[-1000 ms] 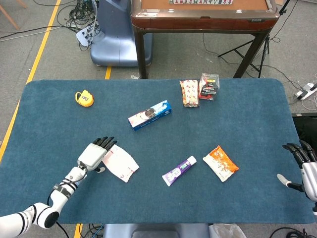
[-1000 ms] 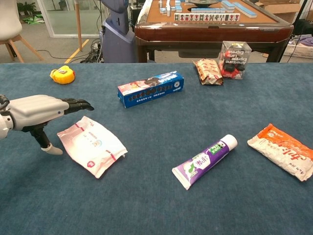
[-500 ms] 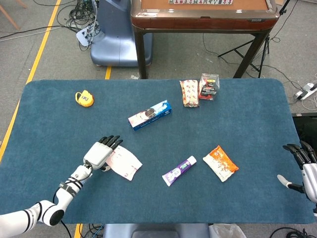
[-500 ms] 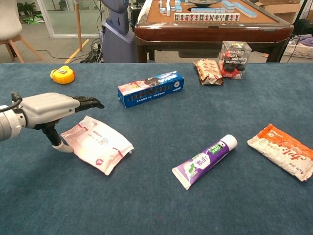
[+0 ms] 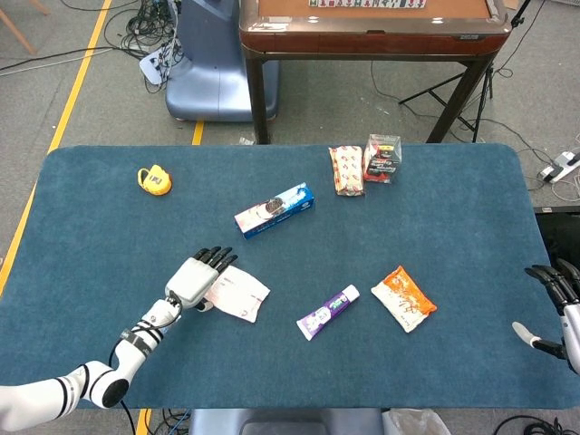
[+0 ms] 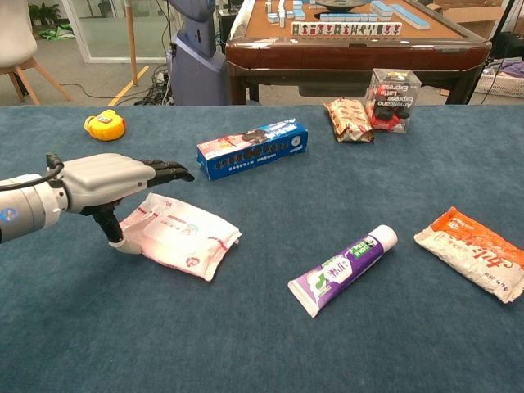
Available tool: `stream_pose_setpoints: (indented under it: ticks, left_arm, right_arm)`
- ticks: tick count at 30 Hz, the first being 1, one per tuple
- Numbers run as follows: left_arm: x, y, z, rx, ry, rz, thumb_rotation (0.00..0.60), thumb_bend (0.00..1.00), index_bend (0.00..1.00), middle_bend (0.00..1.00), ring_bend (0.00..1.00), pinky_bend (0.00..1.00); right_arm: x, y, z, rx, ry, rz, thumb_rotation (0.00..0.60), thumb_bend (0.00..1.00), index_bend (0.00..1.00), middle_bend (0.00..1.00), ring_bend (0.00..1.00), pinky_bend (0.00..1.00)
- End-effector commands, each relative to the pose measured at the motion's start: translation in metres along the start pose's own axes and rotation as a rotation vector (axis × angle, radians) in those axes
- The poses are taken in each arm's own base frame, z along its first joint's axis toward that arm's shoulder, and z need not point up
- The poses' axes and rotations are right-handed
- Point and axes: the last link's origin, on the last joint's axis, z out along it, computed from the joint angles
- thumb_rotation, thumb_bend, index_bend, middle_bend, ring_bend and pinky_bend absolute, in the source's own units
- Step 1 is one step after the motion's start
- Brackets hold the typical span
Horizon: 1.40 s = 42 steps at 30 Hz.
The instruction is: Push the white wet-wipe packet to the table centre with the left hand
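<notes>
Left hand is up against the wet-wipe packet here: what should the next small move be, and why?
Probably keep sliding rightward. The left hand sits at the left edge of the white wet-wipe packet, which lies left of the table's middle, with bare cloth between it and the purple tube.

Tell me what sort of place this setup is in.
Probably an indoor robot lab or test room: loose cables on the floor, a yellow floor line, and a mahjong table behind the blue-covered table.
</notes>
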Motion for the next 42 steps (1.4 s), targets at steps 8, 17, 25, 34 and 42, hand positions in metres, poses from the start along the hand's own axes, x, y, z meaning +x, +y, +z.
stream_pose_setpoints:
  ticks: [8,17,25,34,42]
  left_arm:
    - [0.001,0.013,0.017,-0.020,-0.006,-0.001,0.600,0.10,0.00,0.00,0.00,0.10]
    - [0.006,0.023,0.034,-0.019,0.018,-0.013,0.600,0.10,0.00,0.00,0.00,0.10]
    - [0.012,0.036,0.043,-0.042,0.034,-0.019,0.600,0.10,0.00,0.00,0.00,0.10]
    - [0.016,0.053,0.053,-0.052,0.068,-0.054,0.600,0.10,0.00,0.00,0.00,0.10]
    - [0.016,0.052,0.050,-0.037,0.074,-0.050,0.600,0.10,0.00,0.00,0.00,0.10]
  right_arm:
    - [0.004,0.005,-0.001,-0.034,-0.002,-0.005,0.600,0.01,0.23,0.21,0.08,0.44]
    - [0.007,0.009,-0.002,-0.045,0.010,0.003,0.600,0.01,0.23,0.21,0.08,0.44]
    - [0.010,0.010,-0.004,-0.043,0.026,0.009,0.600,0.01,0.23,0.21,0.08,0.44]
    - [0.013,0.010,-0.006,-0.044,0.035,0.014,0.600,0.01,0.23,0.21,0.08,0.44]
    - [0.015,0.011,-0.008,-0.041,0.044,0.018,0.600,0.01,0.23,0.22,0.08,0.44]
